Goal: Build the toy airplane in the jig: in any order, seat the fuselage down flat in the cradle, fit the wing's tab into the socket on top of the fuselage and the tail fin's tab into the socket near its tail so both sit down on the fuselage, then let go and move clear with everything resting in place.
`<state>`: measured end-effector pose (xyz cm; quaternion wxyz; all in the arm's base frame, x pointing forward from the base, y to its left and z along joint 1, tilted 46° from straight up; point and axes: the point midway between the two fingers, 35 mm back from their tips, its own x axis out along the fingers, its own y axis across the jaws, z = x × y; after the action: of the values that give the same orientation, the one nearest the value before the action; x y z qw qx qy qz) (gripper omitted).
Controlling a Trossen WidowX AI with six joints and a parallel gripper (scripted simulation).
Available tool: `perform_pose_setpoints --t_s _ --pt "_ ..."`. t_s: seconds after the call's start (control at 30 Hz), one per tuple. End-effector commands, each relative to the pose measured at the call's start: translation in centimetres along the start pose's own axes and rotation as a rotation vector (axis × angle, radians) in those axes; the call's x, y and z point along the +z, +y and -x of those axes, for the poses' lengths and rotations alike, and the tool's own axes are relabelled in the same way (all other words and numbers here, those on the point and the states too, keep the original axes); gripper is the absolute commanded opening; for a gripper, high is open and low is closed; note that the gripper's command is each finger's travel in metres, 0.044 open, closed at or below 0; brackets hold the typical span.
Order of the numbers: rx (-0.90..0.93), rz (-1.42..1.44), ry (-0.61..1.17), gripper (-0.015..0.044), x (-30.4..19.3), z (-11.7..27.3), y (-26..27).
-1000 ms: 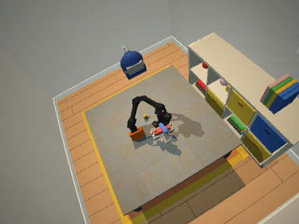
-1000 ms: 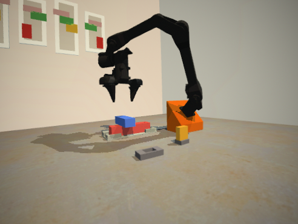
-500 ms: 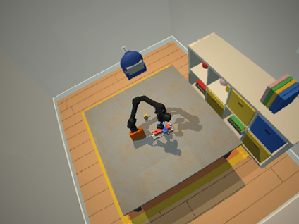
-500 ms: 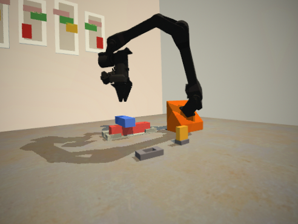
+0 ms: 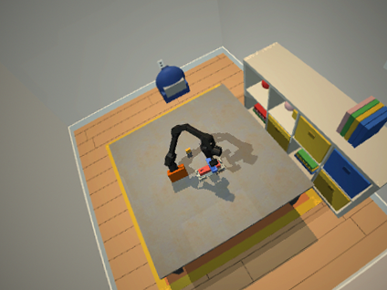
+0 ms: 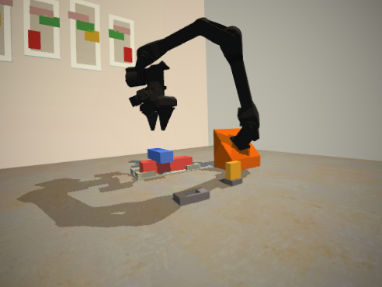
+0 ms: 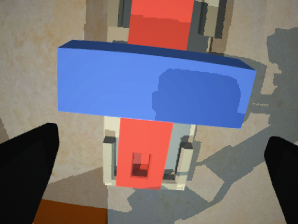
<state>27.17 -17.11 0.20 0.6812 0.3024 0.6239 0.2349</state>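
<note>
The red fuselage point(image 5: 204, 170) point(image 6: 182, 163) point(image 7: 145, 131) lies in the pale cradle point(image 6: 145, 175) point(image 7: 108, 162). The blue wing point(image 6: 160, 155) point(image 7: 115, 82) lies across the top of the fuselage; its tab is hidden. The tail socket point(image 7: 141, 165) is empty in the wrist view. The yellow tail fin point(image 5: 188, 150) point(image 6: 233, 171) stands upright in a small grey holder point(image 6: 234, 181), apart from the fuselage. My gripper point(image 6: 158, 129) point(image 7: 168, 141) is open and empty, pointing down above the wing, with a gap between its fingertips and the wing.
An empty grey holder point(image 6: 194, 198) lies on the table point(image 5: 198, 223) point(image 6: 272, 240) near the tail fin's holder. The orange arm base point(image 5: 177, 174) point(image 6: 223, 155) stands beyond the tail end of the cradle. A shelf unit point(image 5: 321, 106) stands beside the table.
</note>
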Motion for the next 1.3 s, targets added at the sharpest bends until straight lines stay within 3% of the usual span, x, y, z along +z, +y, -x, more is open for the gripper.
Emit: perform_pose_setpoints --t_s 0.0,0.1,0.33,0.73,1.03,1.27 --pt "-0.001 0.037 0.0 0.044 0.0 0.0 0.0" --pt "-0.003 0.034 -0.001 0.044 0.0 0.2 0.9" --pt "-0.015 0.008 -0.008 0.044 -1.8 1.7 10.1" --pt "-0.014 -0.031 -0.023 0.044 -9.8 0.5 22.7" --pt "-0.011 -0.033 -0.023 0.044 -11.1 -0.1 23.7" --pt "0.012 0.031 0.005 0.044 -11.1 -5.6 23.8"
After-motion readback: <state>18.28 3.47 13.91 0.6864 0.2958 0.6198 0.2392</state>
